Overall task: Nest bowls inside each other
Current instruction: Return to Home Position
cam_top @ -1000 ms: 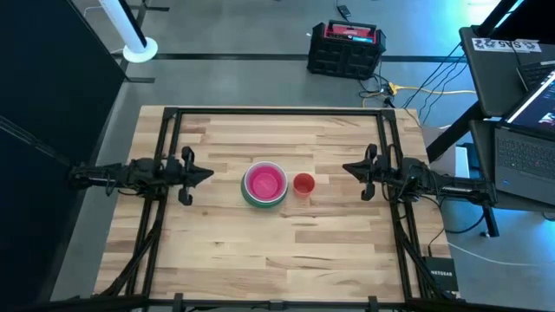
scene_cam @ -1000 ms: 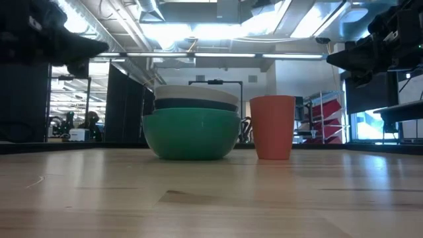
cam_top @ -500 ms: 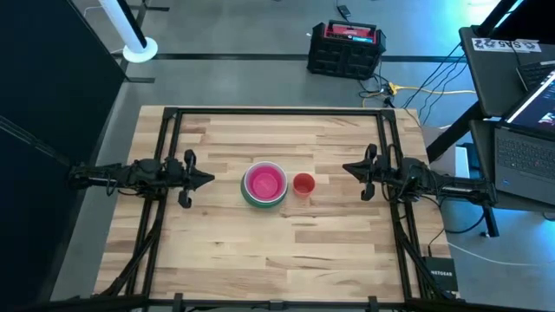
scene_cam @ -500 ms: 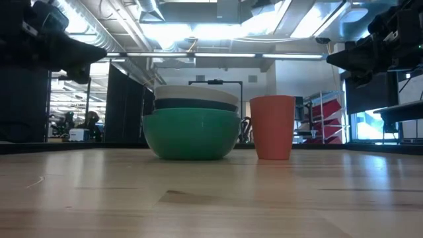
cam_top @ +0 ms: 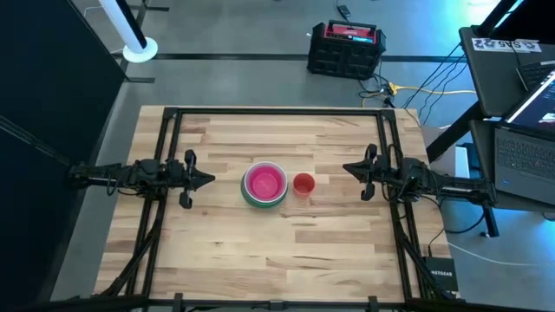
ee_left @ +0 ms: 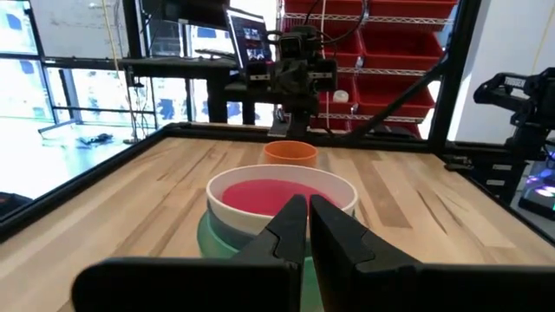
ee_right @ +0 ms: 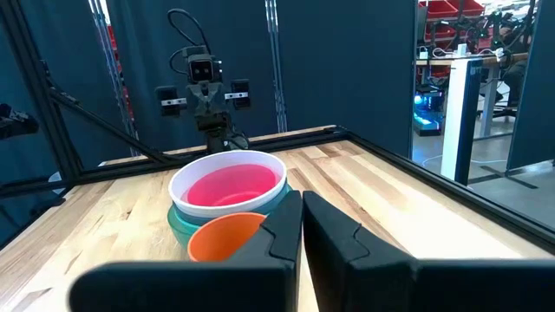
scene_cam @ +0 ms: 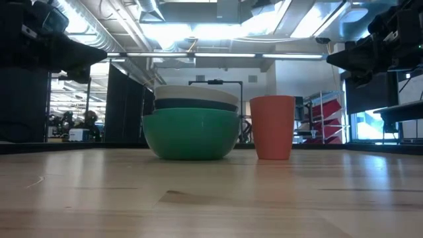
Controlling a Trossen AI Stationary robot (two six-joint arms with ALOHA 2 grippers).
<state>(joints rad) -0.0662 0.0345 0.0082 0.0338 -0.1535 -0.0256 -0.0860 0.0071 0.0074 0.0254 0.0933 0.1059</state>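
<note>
A stack of nested bowls [cam_top: 264,184] stands on its base at the table's middle. The pink bowl [ee_left: 279,192] sits innermost, inside a white one [scene_cam: 195,93]. Below these are a dark blue band [scene_cam: 195,104] and a teal-green bowl [scene_cam: 192,135] on the wood. The small red cup [cam_top: 303,184] stands upright on the table just right of the stack, apart from it. My left gripper [cam_top: 208,178] hovers shut, level, left of the stack. My right gripper [cam_top: 347,167] hovers shut, level, right of the red cup. Neither holds anything.
A black frame [cam_top: 277,111] runs along the table's far edge and down both sides past the arms. Bare wood lies in front of and behind the bowls. Off the table sit a black-and-red case [cam_top: 346,48] and laptops [cam_top: 525,130].
</note>
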